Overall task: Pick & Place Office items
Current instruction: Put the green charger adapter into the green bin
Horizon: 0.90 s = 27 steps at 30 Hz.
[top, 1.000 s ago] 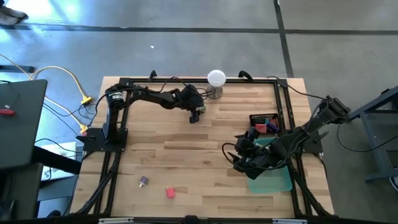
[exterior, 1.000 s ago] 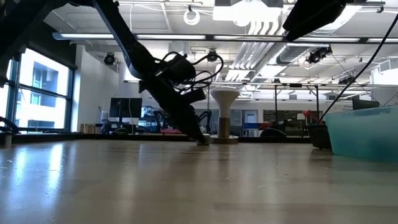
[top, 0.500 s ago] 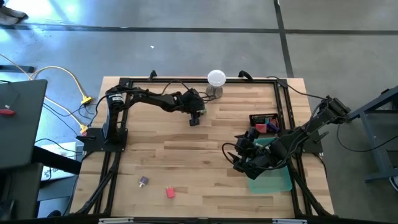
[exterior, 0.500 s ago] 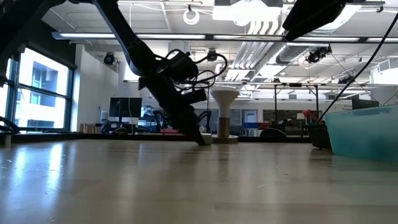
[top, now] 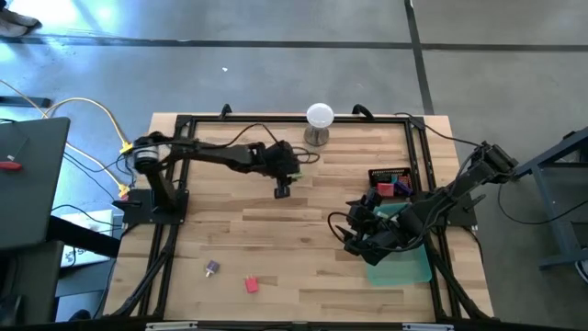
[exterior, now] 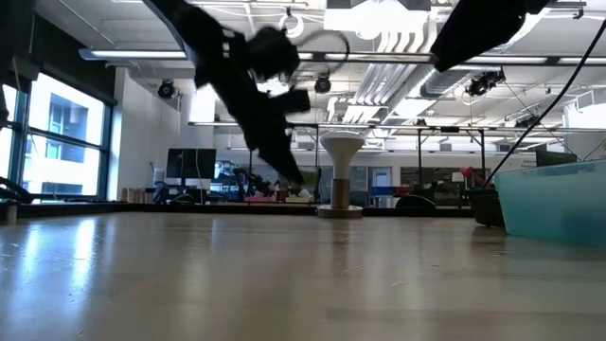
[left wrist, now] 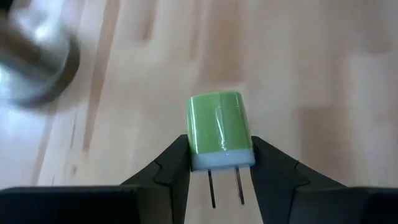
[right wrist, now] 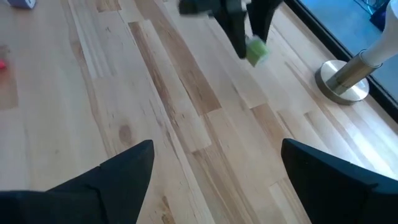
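Plainly, the left gripper [left wrist: 221, 163] pinched a green plug adapter [left wrist: 219, 129] only near its pronged end, upper centre of the high view; it could twist loose in transit. The right gripper [right wrist: 214, 165] waited wide open.

The scene is lit brightly and evenly from above. In the low view, strong glare is given by the ceiling lamps [exterior: 379, 19], and a pale sheen is thrown over the desk [exterior: 284, 275], whose near part is out of focus. The left arm [exterior: 246, 85] is smeared by motion blur and is seen only as a dark silhouette against the light. In the left wrist view, the green plug [left wrist: 219, 127] between the fingers [left wrist: 171, 171] is sharp, while the metal base [left wrist: 34, 59] beyond them is blurred. In the right wrist view, the wood grain beyond the fingers [right wrist: 118, 171] is clear, and the far green piece is smeared. Blue-white glare is seen on the floor [top: 83, 23] in the high view. Shadows are soft and short.
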{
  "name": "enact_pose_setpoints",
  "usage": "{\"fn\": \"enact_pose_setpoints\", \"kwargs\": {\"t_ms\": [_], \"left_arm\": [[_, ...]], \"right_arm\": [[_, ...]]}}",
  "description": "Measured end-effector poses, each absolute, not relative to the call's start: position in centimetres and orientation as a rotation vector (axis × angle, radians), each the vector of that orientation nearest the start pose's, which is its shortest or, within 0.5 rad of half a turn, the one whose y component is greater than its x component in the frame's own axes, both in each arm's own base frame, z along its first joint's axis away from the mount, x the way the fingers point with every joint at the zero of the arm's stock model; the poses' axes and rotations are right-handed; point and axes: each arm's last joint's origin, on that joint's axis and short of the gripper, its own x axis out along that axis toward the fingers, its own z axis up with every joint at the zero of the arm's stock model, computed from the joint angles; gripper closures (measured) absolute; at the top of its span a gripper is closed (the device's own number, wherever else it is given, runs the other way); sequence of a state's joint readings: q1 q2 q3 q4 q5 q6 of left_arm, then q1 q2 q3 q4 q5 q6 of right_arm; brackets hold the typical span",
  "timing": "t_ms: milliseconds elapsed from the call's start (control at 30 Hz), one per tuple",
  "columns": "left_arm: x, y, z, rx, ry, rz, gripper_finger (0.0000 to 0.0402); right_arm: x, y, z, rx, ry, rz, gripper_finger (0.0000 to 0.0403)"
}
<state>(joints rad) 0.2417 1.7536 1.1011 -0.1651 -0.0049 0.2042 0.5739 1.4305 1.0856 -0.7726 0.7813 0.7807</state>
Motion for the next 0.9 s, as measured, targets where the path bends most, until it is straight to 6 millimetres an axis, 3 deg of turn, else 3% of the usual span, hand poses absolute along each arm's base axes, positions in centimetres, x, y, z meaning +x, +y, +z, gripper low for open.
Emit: {"fn": "enact_pose_setpoints", "kwargs": {"t_ms": [133,300,500,733,900], "left_arm": [[34.8,5.3,22.4,0.122,0.759,0.080,0.0277],[33.9,0.2,25.2,0.238,0.683,0.042,0.0277],[32.9,-6.2,25.9,0.586,0.660,0.216,0.0277],[31.3,-12.0,26.8,0.751,0.545,0.311,0.0277],[31.0,-15.0,27.4,0.859,0.440,0.325,0.0277]], "right_arm": [[24.1,12.9,25.3,0.042,0.706,-0.496,0.0062],[24.9,12.9,25.1,0.088,0.644,-0.480,0.0062],[26.4,12.6,25.2,0.187,0.514,-0.456,0.0062],[27.4,12.8,25.7,0.229,0.382,-0.397,0.0062],[28.1,12.7,26.3,0.291,0.312,-0.334,0.0062]]}}
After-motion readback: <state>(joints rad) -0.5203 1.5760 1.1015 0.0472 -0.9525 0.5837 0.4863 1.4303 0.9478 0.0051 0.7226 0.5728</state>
